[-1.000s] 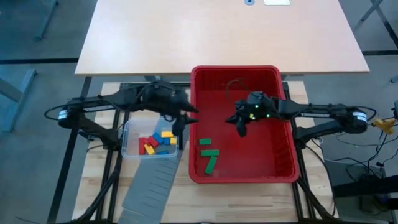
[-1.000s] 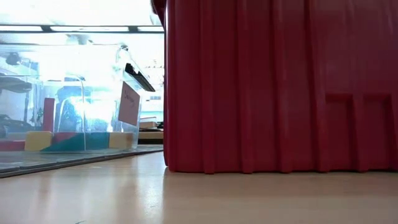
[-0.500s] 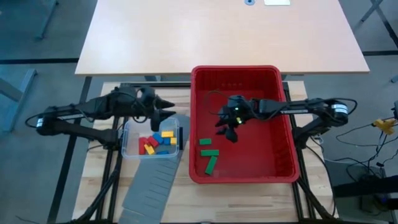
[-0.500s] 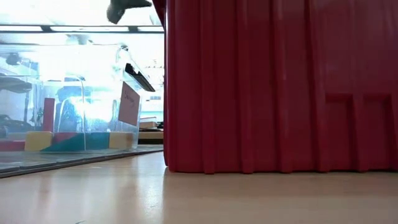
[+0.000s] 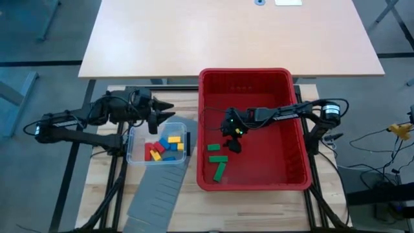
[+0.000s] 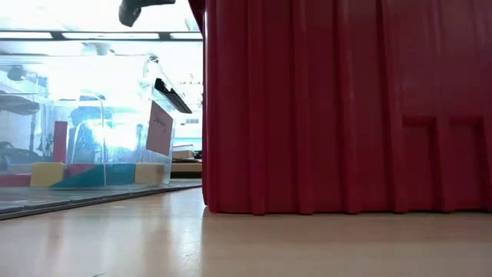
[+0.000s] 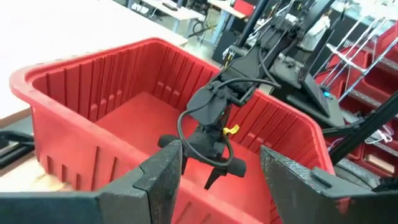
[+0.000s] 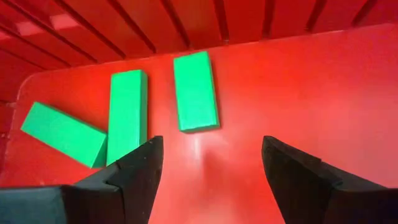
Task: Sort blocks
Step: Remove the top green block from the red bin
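Note:
Three green blocks [image 5: 217,159] lie flat on the floor of the red bin [image 5: 284,84], in its near left corner; the right wrist view shows them as bars [image 8: 195,91], [image 8: 127,115], [image 8: 62,134]. My right gripper [image 5: 231,144] hangs open just above and to the right of them, tipped downward, with nothing between its fingers [image 8: 211,162]. Red, yellow and blue blocks [image 5: 163,147] lie in the clear tub [image 5: 132,152] left of the bin. My left gripper [image 5: 158,120] is open and holds nothing; it is above the tub's far edge and points toward the bin [image 7: 221,180].
A grey slotted panel [image 5: 158,191] lies under and in front of the tub, reaching the near edge. The bin's tall ribbed wall [image 6: 346,108] stands between the tub and the green blocks. A pale wooden table top [image 5: 226,32] lies beyond the bin.
My right gripper has gone down and toward the bin's near left corner, ending just over the green blocks, and its fingers have opened. My left gripper has drawn back from the bin's left wall toward the table's left edge, to above the tub's far edge.

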`<state>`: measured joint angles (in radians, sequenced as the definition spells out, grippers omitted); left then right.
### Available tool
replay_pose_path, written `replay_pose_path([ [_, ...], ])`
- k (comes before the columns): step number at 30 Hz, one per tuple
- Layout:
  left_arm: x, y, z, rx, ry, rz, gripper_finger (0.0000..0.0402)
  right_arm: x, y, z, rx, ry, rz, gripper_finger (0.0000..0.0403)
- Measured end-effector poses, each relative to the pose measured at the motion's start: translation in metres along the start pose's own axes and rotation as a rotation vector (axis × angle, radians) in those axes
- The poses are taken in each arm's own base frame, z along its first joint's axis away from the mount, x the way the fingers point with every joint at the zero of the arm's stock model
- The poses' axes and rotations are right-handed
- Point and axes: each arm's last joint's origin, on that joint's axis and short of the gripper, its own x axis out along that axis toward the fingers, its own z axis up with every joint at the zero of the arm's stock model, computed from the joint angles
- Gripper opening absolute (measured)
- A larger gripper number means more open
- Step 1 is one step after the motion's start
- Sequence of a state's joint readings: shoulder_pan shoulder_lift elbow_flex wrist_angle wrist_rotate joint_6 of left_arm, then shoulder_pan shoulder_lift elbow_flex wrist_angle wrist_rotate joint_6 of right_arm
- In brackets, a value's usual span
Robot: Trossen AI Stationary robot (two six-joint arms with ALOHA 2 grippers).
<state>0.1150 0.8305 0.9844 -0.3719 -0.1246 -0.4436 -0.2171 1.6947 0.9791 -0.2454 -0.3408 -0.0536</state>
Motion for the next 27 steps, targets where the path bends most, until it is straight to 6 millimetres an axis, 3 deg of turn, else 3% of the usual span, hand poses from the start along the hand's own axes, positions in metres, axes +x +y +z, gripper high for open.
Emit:
replay_pose_path([
  [14, -0.01, 0.003, -0.004, 0.017, 0.004, -0.001, 0.0192, 0.025, 0.025, 0.003, -0.095, -0.035, -0.011, 0.0247],
  [27, -0.006, 0.033, -0.069, -0.211, -0.163, -0.102, 0.0154, 0.026, 0.021, 0.007, -0.082, -0.074, -0.067, 0.0236],
])
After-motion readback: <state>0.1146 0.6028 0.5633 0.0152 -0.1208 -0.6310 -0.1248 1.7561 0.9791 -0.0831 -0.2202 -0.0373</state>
